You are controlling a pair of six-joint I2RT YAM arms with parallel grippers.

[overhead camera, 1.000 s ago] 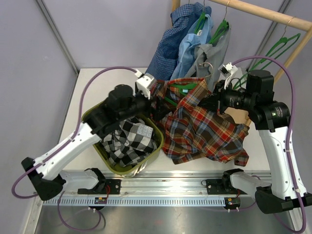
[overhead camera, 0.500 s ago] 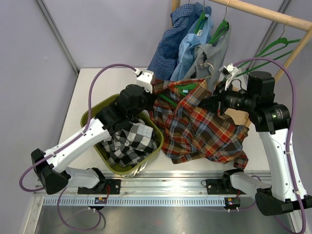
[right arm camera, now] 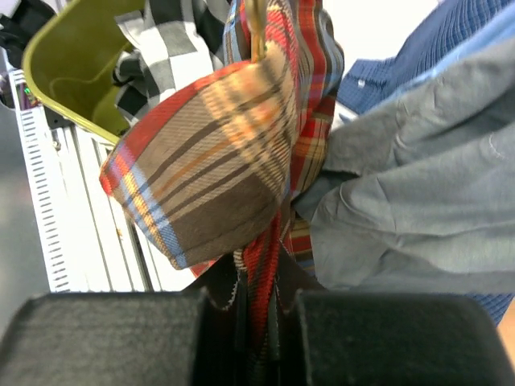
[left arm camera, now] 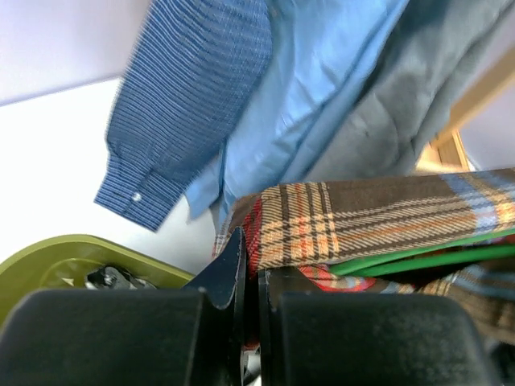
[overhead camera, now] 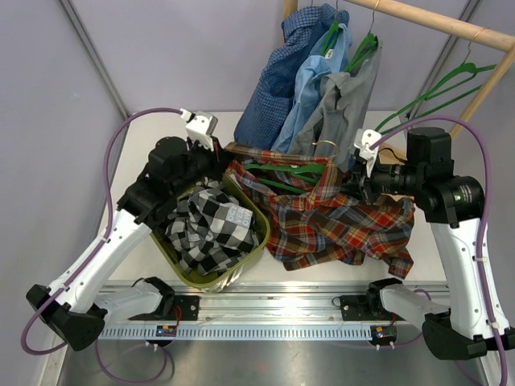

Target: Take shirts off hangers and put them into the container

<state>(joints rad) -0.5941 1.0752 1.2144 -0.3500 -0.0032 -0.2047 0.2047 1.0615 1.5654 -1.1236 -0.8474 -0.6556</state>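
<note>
1. Jaws of the left gripper were drawn nearly together on one edge of the red, orange and brown plaid shirt, pinching the cloth just above the rim of the olive-green rounded plastic container.
2. Jaws of the right gripper were likewise closed, with a red strip of the same plaid shirt running down between them. The two holds lay at opposite sides of the garment, apparently so that it could be pulled taut and worked off its hanger.
3. At the near left of the white table, the container held the crumpled large black-and-white check shirt; that garment was judged already dealt with.
4. Just right of the container, the plaid shirt lay spread across the table. The thin green plastic hanger was lodged in its upper end with the metal hook exposed, so removal was judged incomplete.
5. Farthest back, the dark blue small-check shirt, light blue shirt and grey shirt hung on the wooden rail, awaiting their turn. Bare green hangers hung to their right.
</note>
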